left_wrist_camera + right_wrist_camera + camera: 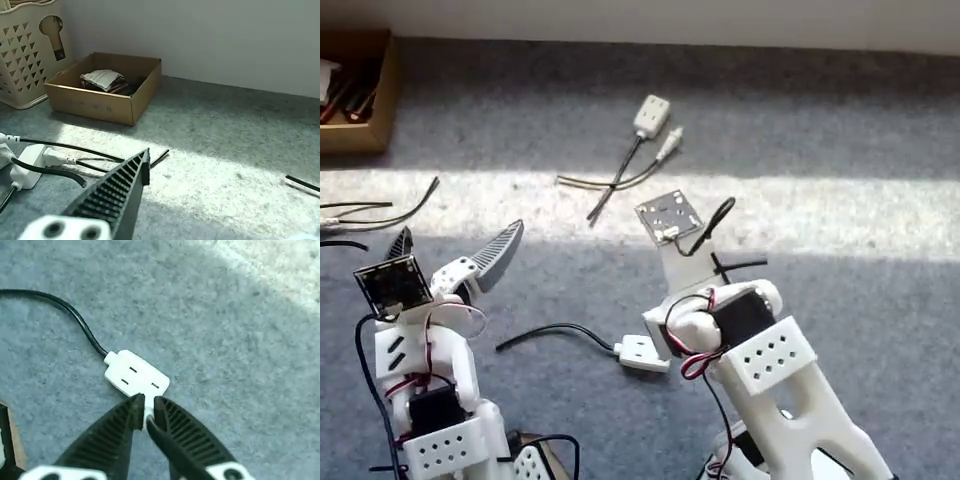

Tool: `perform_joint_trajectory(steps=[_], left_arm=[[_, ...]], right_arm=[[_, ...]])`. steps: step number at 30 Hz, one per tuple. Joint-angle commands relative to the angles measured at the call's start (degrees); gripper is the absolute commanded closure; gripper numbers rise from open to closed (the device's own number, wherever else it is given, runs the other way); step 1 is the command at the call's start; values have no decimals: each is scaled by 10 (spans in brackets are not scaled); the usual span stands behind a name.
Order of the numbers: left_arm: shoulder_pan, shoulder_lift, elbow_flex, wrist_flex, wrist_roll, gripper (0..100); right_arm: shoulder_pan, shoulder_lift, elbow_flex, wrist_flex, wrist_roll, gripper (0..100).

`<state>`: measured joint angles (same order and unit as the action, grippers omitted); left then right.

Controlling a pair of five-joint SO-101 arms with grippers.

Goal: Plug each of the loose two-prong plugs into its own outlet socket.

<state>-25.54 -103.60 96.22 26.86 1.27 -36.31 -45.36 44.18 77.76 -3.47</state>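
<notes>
A white outlet socket (137,377) on a black cord (75,317) lies flat on the grey carpet. My right gripper (148,412) is shut on a small white plug (148,418), whose tip touches the socket's near edge. From above, the same socket (642,353) lies beside the right arm (740,335). A second white socket (651,114) with a white plug (669,146) next to it lies farther back. My left gripper (450,245) stands open above bare carpet, one black finger (115,195) showing. Another socket (25,167) and plug (54,158) lie near it.
An open cardboard box (105,87) with odds and ends stands against the wall, next to a beige basket (25,50). The box (355,95) sits at the back left from above. Loose black cords (605,185) cross in the sunlit strip.
</notes>
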Motion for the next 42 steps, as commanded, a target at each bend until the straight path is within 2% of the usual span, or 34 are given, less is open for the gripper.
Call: perform_joint_trajectory(steps=[1,7,17,22,27,34,42], left_arm=[[-4,-2,8,-12,3,468],[-3,-2,8,-12,3,468],[-3,-2,8,-12,3,468],[-3,-2,8,-12,3,468],[-3,-2,8,-11,3,468],[-3,-2,8,-11,3,468],[-3,-2,8,-11,3,468]], right_arm=[[-5,-6,0,-18,-53,992],[-7,-11,4,-14,-212,992],[-7,-7,18,-14,-348,992],[-3,-10,60,-18,-309,993],[-1,-11,40,-13,-273,993],[85,-8,2,-12,-214,993],[88,-7,5,6,-190,993]])
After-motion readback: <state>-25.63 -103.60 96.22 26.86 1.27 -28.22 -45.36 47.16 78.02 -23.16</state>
